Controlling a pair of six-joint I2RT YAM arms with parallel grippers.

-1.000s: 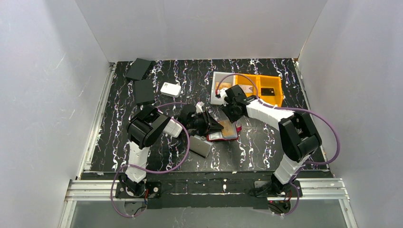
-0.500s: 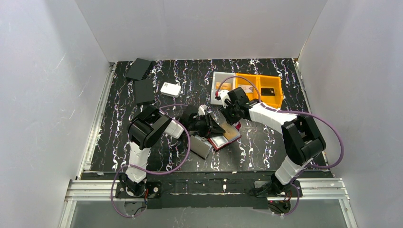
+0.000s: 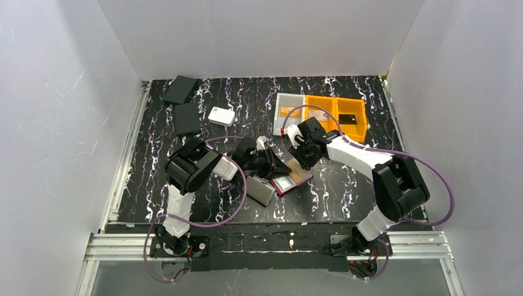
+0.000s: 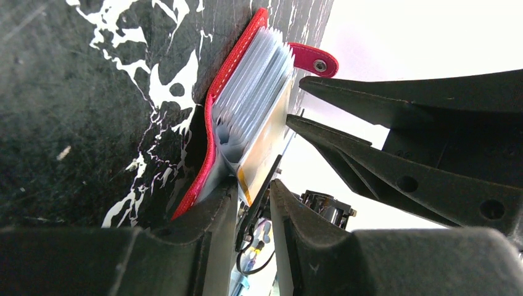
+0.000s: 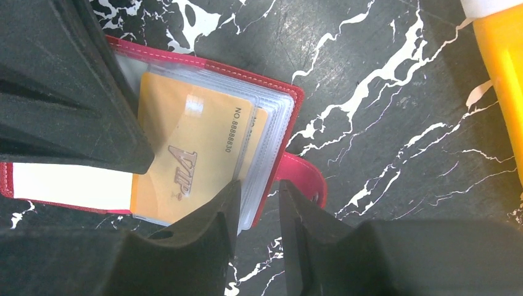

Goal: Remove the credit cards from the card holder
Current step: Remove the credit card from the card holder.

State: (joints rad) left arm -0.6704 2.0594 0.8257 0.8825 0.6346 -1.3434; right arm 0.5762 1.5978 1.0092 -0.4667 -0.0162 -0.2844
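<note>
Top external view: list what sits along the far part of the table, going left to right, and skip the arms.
black flat case by the far-left corner → white rounded box → pale grey tray → orange bin. The second black case overlaps the first in this order, so it is left out.

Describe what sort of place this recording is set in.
Probably a lab test cell: white panel walls box in a black marbled table, with an aluminium rail along its near edge.
</note>
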